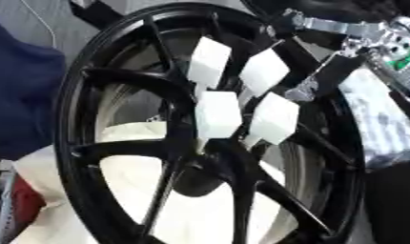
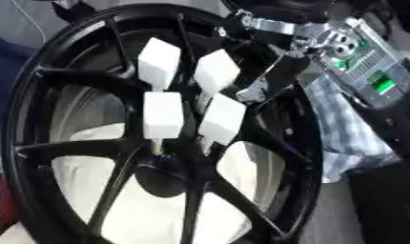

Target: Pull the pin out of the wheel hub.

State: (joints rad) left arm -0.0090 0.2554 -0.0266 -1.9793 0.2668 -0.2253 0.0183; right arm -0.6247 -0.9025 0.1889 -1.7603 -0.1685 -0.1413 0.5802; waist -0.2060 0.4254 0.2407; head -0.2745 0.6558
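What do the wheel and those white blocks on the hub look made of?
The wheel looks like cast metal with glossy black paint; its spokes catch highlights. The four white blocks look like matte plastic or foam, with flat faces and no shine. I can't tell which.

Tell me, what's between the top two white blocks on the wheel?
A thin black spoke of the wheel runs between the two upper white blocks. The right eye view shows it best.
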